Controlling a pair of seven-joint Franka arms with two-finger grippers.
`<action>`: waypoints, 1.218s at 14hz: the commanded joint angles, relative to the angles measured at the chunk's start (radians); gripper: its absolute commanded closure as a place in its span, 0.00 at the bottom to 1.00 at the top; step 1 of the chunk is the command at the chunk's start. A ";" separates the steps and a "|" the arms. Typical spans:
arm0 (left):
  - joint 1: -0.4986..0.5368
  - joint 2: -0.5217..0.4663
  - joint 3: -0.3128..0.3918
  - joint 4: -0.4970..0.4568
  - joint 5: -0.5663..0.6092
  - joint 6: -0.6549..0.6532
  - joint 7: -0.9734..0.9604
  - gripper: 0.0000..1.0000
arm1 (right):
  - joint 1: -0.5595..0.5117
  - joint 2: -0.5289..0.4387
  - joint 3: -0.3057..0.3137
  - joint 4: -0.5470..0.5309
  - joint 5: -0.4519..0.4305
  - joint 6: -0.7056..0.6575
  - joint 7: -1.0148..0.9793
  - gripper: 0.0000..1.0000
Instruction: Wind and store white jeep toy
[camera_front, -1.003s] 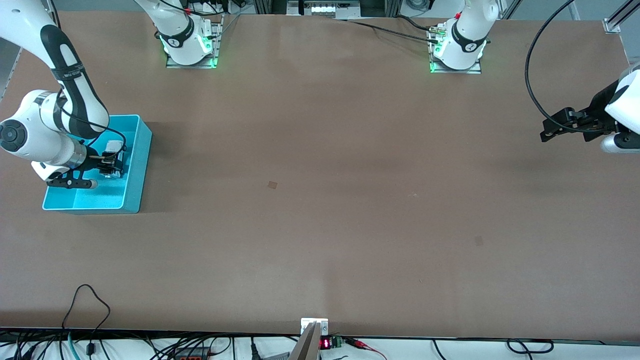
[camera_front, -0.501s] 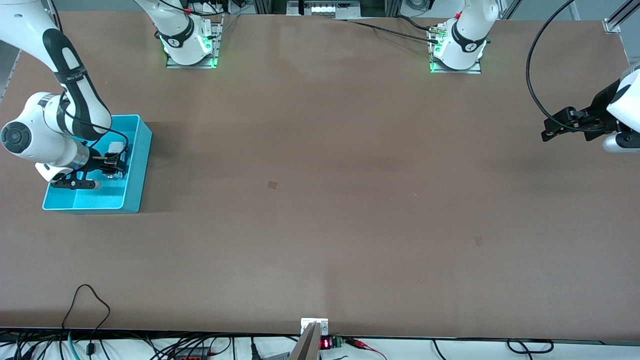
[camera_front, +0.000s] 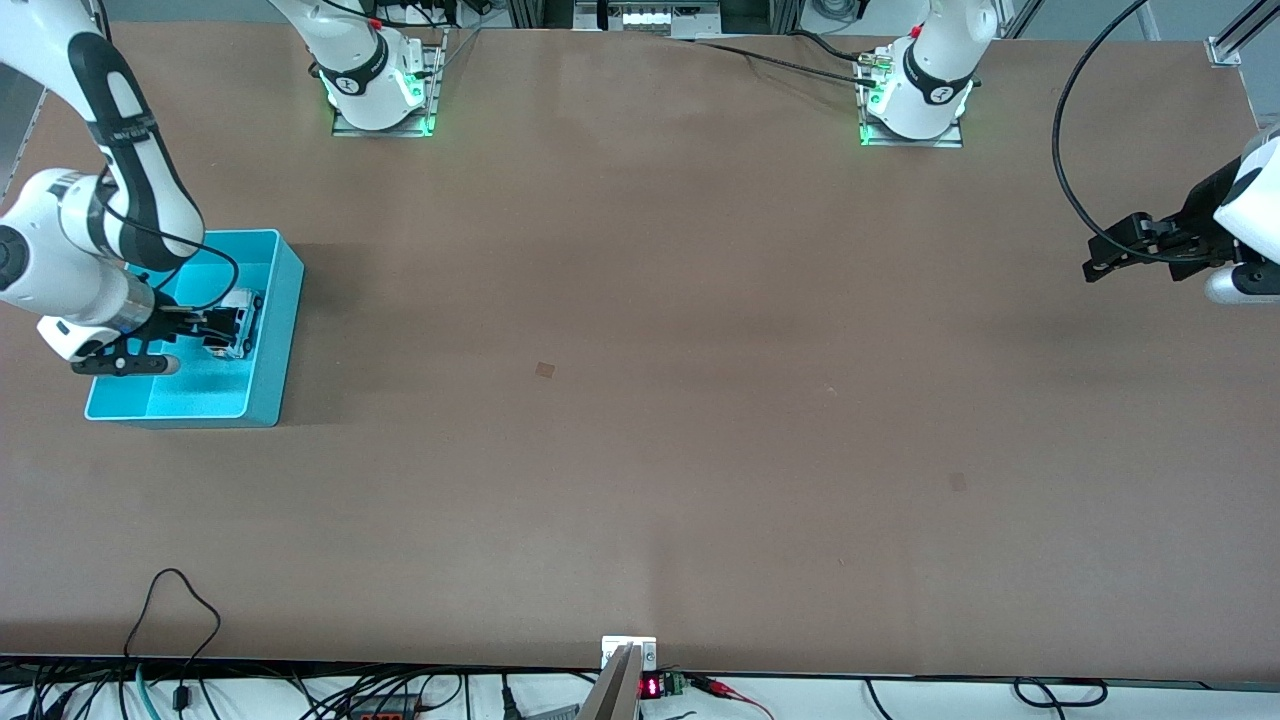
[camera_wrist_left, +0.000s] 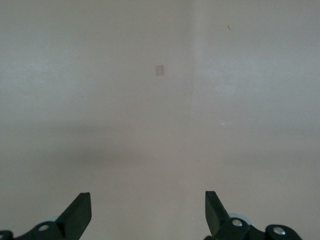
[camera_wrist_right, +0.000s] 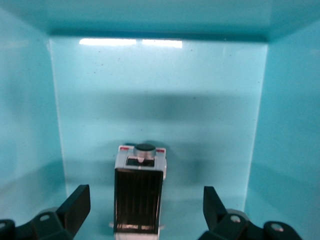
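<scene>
The white jeep toy (camera_front: 241, 322) (camera_wrist_right: 139, 192), with its black ribbed roof panel, rests on the floor of the turquoise bin (camera_front: 283, 330) at the right arm's end of the table. My right gripper (camera_front: 222, 327) (camera_wrist_right: 145, 210) is inside the bin, open, with a finger on each side of the jeep and a gap to both. My left gripper (camera_front: 1105, 255) (camera_wrist_left: 148, 210) hangs open over bare table at the left arm's end, holding nothing, and waits.
The bin's walls (camera_wrist_right: 30, 110) close round my right gripper on three sides. A small dark patch (camera_front: 544, 369) marks the table's middle, and another (camera_front: 957, 482) (camera_wrist_left: 159, 70) lies toward the left arm's end. Cables (camera_front: 170, 610) trail along the table edge nearest the front camera.
My right gripper has gone from shut on the jeep to open, leaving the toy on the bin floor, and the right arm has drawn back slightly. The left arm has not moved.
</scene>
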 joint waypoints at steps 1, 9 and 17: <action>0.005 -0.022 0.000 -0.014 -0.009 -0.007 0.008 0.00 | -0.008 -0.133 0.036 -0.005 -0.006 -0.129 -0.014 0.00; 0.005 -0.022 0.000 -0.014 -0.009 -0.008 0.008 0.00 | 0.003 -0.262 0.134 0.269 0.073 -0.560 -0.013 0.00; 0.005 -0.022 0.000 -0.014 -0.009 -0.004 0.008 0.00 | 0.057 -0.294 0.132 0.427 0.124 -0.677 0.023 0.00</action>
